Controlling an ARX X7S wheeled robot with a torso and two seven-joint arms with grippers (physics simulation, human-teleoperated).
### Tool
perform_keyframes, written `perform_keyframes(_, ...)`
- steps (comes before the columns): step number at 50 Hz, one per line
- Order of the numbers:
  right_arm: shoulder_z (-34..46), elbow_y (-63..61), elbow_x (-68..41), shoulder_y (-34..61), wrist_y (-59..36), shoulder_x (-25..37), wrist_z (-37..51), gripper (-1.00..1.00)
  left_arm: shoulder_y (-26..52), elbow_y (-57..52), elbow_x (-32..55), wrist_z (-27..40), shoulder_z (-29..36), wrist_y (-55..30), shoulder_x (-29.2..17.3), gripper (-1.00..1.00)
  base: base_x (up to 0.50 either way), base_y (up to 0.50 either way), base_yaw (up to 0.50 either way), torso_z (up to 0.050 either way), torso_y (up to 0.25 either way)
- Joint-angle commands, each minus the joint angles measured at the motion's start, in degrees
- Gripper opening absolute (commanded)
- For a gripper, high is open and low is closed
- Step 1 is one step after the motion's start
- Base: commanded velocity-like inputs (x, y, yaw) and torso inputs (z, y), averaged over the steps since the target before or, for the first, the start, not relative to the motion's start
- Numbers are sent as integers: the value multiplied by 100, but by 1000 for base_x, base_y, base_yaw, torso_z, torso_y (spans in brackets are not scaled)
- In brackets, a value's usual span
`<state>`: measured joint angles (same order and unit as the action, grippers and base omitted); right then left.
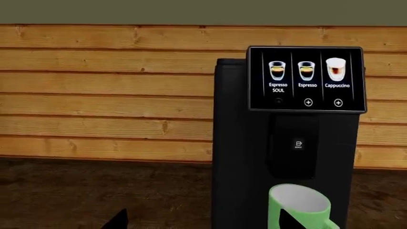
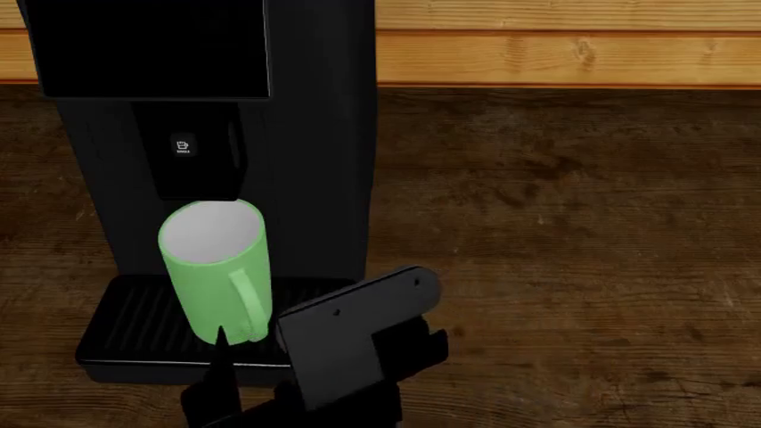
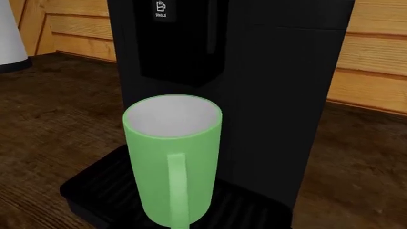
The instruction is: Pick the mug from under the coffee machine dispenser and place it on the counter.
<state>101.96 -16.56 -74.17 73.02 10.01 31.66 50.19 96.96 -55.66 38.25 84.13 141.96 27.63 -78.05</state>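
One dark fingertip [image 2: 221,343] rises just before the mug [image 2: 216,272]; whether the fingers stand wide or narrow I cannot tell. The reach seems in hand, nothing gripped. The mug, tall smooth light-green cylinder with a loop handle, stands upright on the ribbed tray [image 2: 131,312] under the boxy black dispenser [image 2: 191,152]. Next likely calls for closing round it, lifting clear, then setting it on the worn brown counter [image 2: 571,267].

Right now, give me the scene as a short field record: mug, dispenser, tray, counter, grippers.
mug: upright on the drip tray, empty, handle toward the robot
coffee machine dispenser: directly above the mug's rim
drip tray: ribbed, black, holds the mug
counter: dark wood
screen: Espresso, Espresso, Cappuccino
right gripper: just in front of the mug, not holding it; jaw state unclear
left gripper: not identifiable
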Motion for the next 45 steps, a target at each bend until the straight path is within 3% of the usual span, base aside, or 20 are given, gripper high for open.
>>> perform_keyframes(1, -18, 263, -73, -78, -24, -205, -146, 100, -109, 48, -33, 35, -44, 28, 34, 100, 0, 0, 0, 0, 0)
perform_keyframes(45, -266, 1543, -389, -371, 157, -660, -1289, 100, -403, 164, -41, 44, -228, 108, 41, 100, 0, 0, 0, 0, 0)
